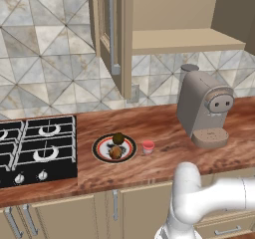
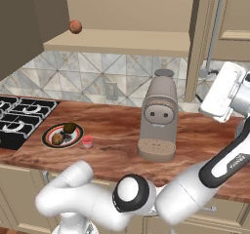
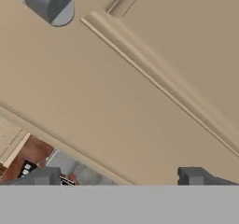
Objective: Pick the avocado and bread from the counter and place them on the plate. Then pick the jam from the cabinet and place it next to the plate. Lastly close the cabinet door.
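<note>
My claw [image 3: 116, 178] is spread wide and holds nothing; from the hand camera its two dark tips frame the flat tan cabinet door [image 3: 140, 101], which sits close in front of them. The door's long silver bar handle [image 3: 49, 3] ends at the upper left of that view, off to one side of the tips. I judge that closing the door is the step left, so what matters is that the panel lies straight ahead of the claw, with its long axis upright.

On the reddish-brown wood-grain worktop [image 1: 164, 153] I count:

- one round white plate with a red-and-black rim [image 1: 101, 156];
- on it, one dark olive avocado ball [image 1: 118, 138] and one golden-brown bread lump [image 1: 115, 152];
- just beside the plate, one small red jam jar [image 1: 148, 146];
- one grey coffee machine [image 1: 204, 108], standing apart from these.

One small orange-brown ball [image 2: 75, 27] rests on the open cabinet's shelf.
</note>
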